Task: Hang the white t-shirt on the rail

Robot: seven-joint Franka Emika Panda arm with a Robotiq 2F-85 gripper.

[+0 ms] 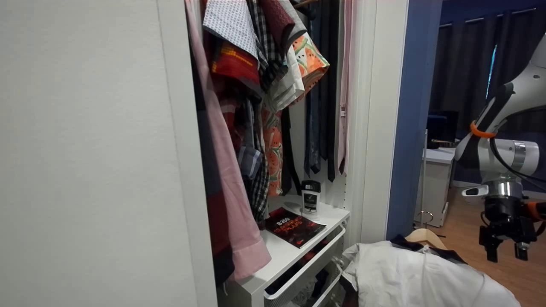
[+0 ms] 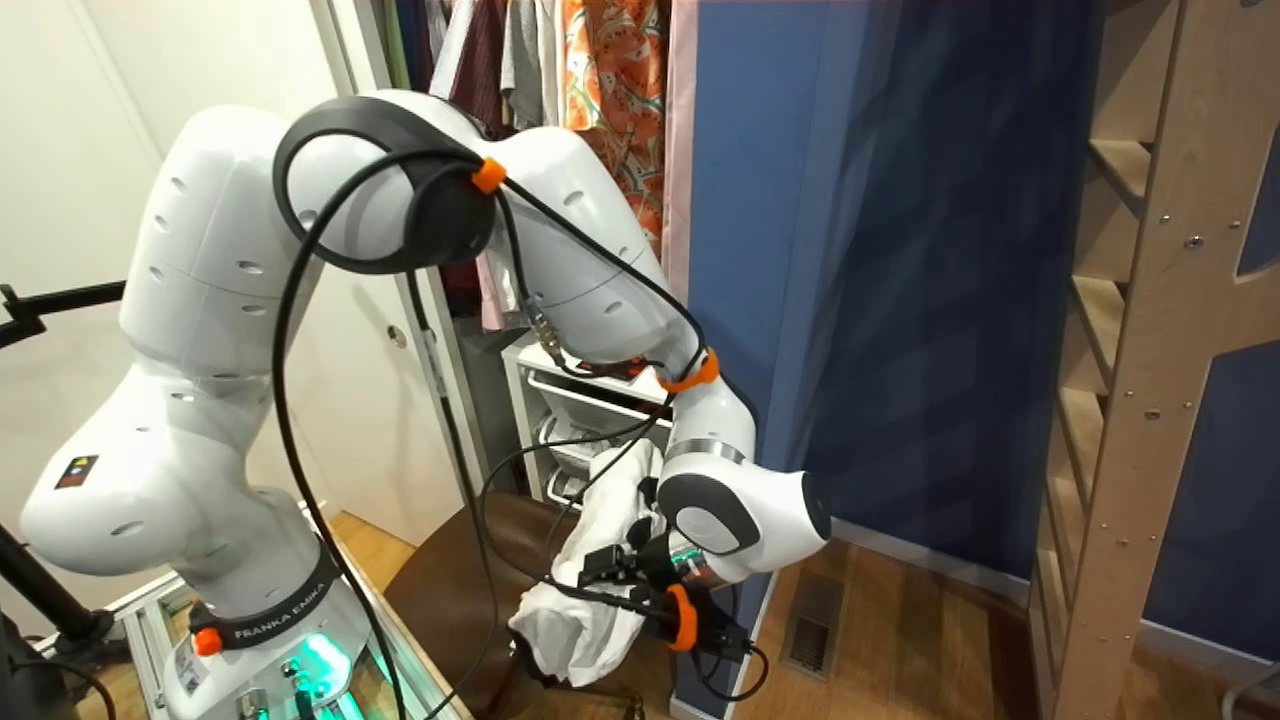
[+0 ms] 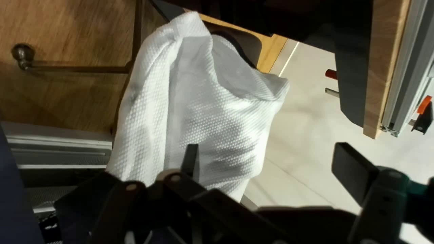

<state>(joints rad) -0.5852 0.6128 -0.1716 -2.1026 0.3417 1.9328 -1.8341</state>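
Gripper [image 1: 506,254] at right edge in an exterior view, fingers [image 1: 491,251] parted, holding nothing. White t-shirt [image 1: 420,277] lower right, on wooden hanger [image 1: 425,236]. In an exterior view, shirt [image 2: 575,630] lower centre, gripper overlapping it; contact unclear. Wrist view: shirt mid-frame, hanger unseen. Judgement: align over hanger's top, straddle wood, catch no cloth, lift level.

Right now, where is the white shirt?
In an exterior view, the white shirt on the wooden hanger is at lower right, just right of the white drawers.
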